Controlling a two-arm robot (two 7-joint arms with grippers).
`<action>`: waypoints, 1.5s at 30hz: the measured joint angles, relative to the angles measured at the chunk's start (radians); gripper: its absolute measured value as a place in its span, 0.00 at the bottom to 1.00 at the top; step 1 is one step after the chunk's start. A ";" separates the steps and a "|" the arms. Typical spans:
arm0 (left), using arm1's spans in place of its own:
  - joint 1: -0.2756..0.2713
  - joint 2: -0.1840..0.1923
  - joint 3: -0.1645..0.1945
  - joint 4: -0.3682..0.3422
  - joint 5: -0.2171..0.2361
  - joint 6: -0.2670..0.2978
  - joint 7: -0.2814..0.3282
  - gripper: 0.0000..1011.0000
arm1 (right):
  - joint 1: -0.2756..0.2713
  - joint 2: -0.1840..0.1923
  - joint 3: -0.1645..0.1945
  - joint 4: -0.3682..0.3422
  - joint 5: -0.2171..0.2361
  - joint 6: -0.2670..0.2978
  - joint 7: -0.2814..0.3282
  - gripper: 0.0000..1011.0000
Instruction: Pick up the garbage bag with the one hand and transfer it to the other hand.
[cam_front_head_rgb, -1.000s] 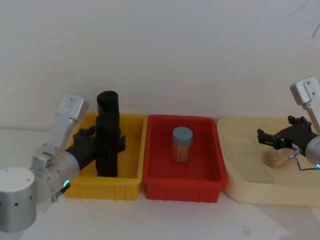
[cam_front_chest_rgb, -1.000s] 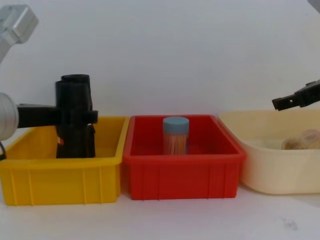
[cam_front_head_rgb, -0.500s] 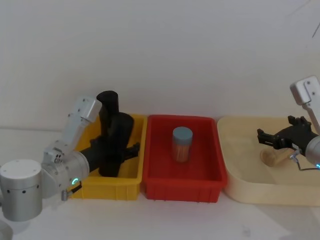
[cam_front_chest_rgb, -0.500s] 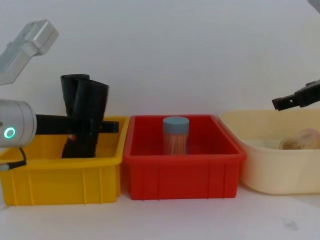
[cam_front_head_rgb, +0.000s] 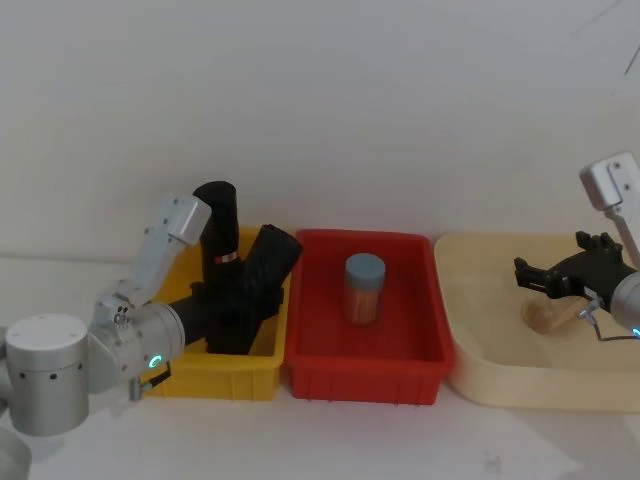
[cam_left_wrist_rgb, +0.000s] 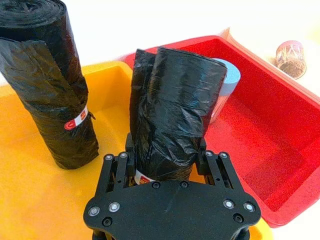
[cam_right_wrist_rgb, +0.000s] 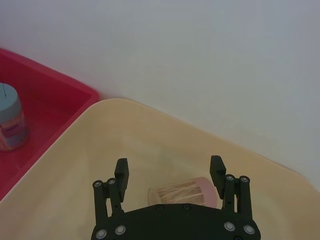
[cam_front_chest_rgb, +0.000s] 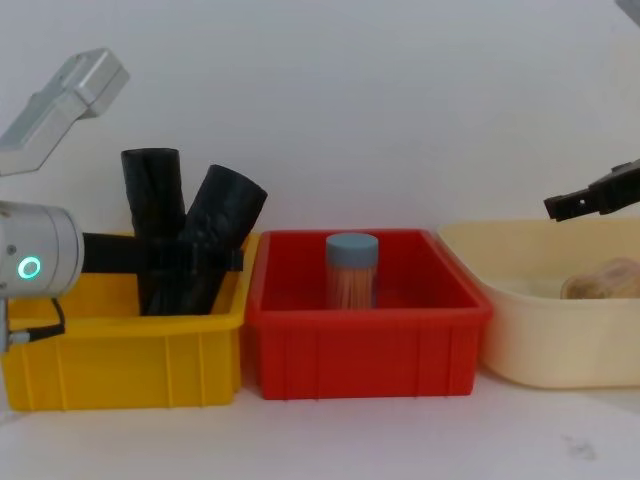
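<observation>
Two black rolls stand in the yellow bin (cam_front_head_rgb: 262, 372). My left gripper (cam_front_head_rgb: 236, 306), its wrist ring lit green, is closing on the garbage bag (cam_front_head_rgb: 262, 268), which leans with its top toward the red bin. The left wrist view has this bag (cam_left_wrist_rgb: 175, 100) between the fingers (cam_left_wrist_rgb: 129, 150); its lower end is hidden. From the chest the garbage bag (cam_front_chest_rgb: 222, 225) crosses the left gripper (cam_front_chest_rgb: 200, 260). My right gripper (cam_front_head_rgb: 530, 275) hangs open over the cream tray, far from the bag.
The other black roll (cam_front_head_rgb: 216, 215), with a red-and-white label, stands upright beside the leaning one. A blue-lidded toothpick jar (cam_front_head_rgb: 365, 285) stands in the red bin (cam_front_head_rgb: 365, 375). Another jar (cam_right_wrist_rgb: 182, 190) lies in the cream tray (cam_front_head_rgb: 500, 385) under the right gripper (cam_right_wrist_rgb: 168, 165).
The left gripper has shifted right and tipped the bag from upright to leaning toward the red bin, apart from the labelled roll. The right arm has not moved.
</observation>
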 joint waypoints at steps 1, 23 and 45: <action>-0.002 0.000 0.001 0.002 -0.001 0.001 -0.002 0.63 | 0.000 0.000 0.000 0.000 0.000 0.000 0.000 0.99; -0.005 0.016 -0.003 -0.028 0.003 -0.067 -0.007 0.49 | 0.000 0.000 0.000 0.000 0.000 0.000 0.000 0.99; -0.048 -0.006 -0.026 -0.087 -0.062 -0.186 -0.061 0.44 | 0.000 0.000 0.000 0.000 0.000 0.000 0.000 0.99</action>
